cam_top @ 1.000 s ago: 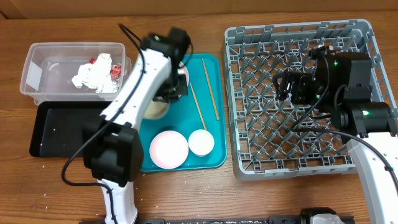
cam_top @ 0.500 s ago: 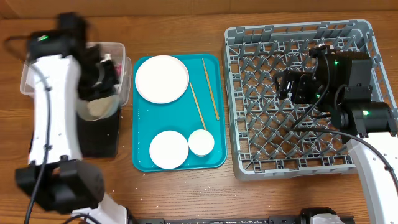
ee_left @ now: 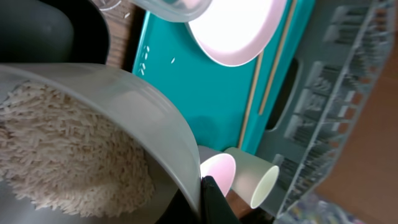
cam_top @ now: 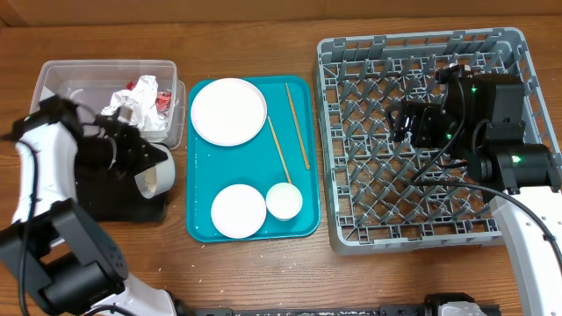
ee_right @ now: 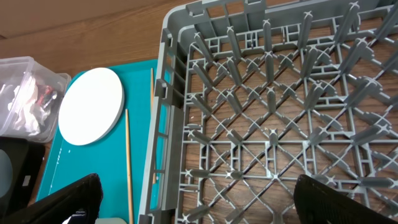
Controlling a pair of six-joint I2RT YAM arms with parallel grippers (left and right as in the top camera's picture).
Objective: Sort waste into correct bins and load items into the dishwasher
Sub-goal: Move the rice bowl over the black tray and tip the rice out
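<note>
Print on the wrappers (cam_top: 162, 103) in the tub (cam_top: 61, 88) is too small to read. The left gripper (cam_top: 142, 167) has its jaws pinched narrowly on the rim of a bowl (cam_top: 156, 179) of rice (ee_left: 68, 155). The bowl is tipped over the black tray (cam_top: 105, 202), at 9 o'clock from the teal tray (cam_top: 200, 175). At 3 o'clock, the right gripper (cam_top: 404, 123) hangs over the rack (cam_top: 413, 239), jaws spread wide, holding nothing.

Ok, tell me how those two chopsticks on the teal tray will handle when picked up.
The chopsticks look thin and straight, so probably stiff and very light. Lying flat on the smooth teal tray, they may roll or slide when pinched.
</note>
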